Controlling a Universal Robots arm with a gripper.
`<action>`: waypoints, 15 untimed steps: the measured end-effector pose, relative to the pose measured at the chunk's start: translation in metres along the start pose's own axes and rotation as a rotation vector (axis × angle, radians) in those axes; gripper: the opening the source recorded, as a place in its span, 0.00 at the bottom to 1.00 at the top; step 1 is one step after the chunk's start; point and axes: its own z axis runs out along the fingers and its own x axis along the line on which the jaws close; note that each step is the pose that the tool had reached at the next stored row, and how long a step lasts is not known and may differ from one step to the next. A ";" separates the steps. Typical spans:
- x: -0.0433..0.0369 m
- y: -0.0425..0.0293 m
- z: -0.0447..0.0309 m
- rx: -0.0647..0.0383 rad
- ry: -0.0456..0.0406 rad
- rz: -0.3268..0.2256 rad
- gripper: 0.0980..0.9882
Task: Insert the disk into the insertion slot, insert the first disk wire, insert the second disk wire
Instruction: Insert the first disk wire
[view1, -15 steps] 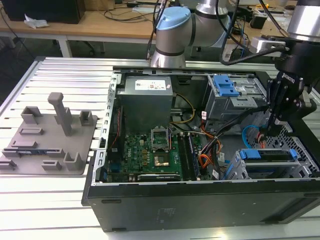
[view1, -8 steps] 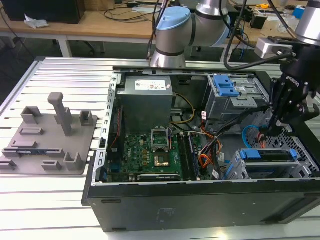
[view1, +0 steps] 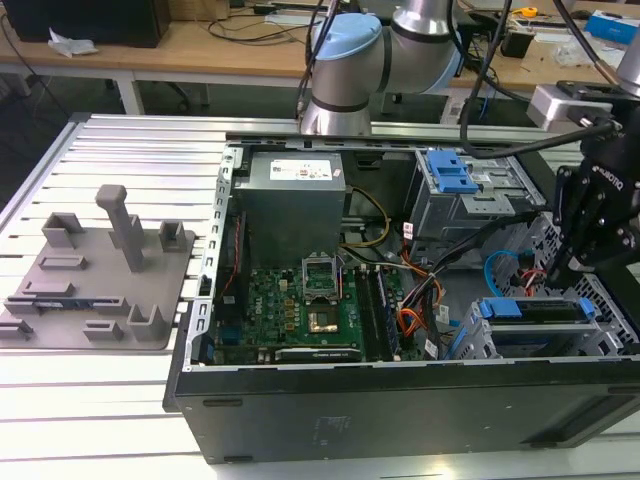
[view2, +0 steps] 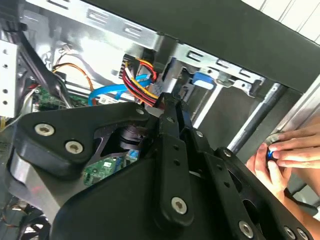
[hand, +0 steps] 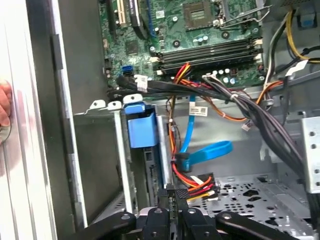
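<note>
Your gripper (hand: 174, 194) is clenched on the plug end of the first disk wire (hand: 192, 182), in tight room beside the second disk wire (hand: 210, 150). The disk (view1: 530, 308) sits in the insertion slot (view1: 478, 340). A hand (view2: 290, 155) is at the case (view1: 400, 410) edge. The slatted table (view1: 120, 150) lies beneath, with benches (view1: 200, 45) behind.

Exterior view: even light from above; ribbed desk (view1: 110, 160) bright at 9 o'clock, computer case (view1: 400, 400) interior shadowed. Second wrist view: metal panel (view2: 100, 50) washed out at 11 o'clock; black hand (view2: 170, 107) underexposed. First wrist view: desk blown white at 9 o'clock.
</note>
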 end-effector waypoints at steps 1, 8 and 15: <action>0.0011 -0.0001 0.0002 0.003 -0.0009 -0.004 0.07; 0.0107 0.0011 0.0018 0.018 -0.0322 -0.064 0.07; 0.0216 0.0025 0.0037 0.019 -0.0672 -0.077 0.07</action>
